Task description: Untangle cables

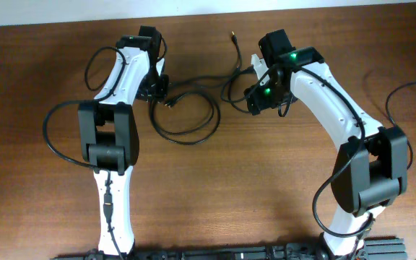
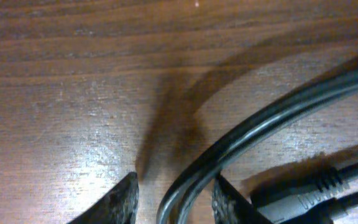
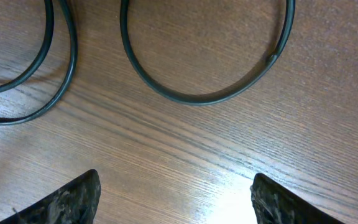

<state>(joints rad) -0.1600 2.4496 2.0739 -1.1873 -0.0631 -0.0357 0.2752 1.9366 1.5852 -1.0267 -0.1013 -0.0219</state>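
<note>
Presently, untangling looks barely begun: the cables (image 2: 260,121) lie looped and crossing near the far edge of the table (image 1: 215,195), about mid-width. Your left gripper (image 2: 176,193) straddles two strands with jaws parted and a gap showing, so nothing is clamped. Your right gripper (image 3: 176,186) is spread wide over bare wood, with loops ahead of it. Remaining for you: grasp, separate, and lay each cable apart.

Brown wood-grain table (image 1: 215,188), glossy (bright glare patches), pale strip (image 1: 193,7) beyond its far edge.
</note>
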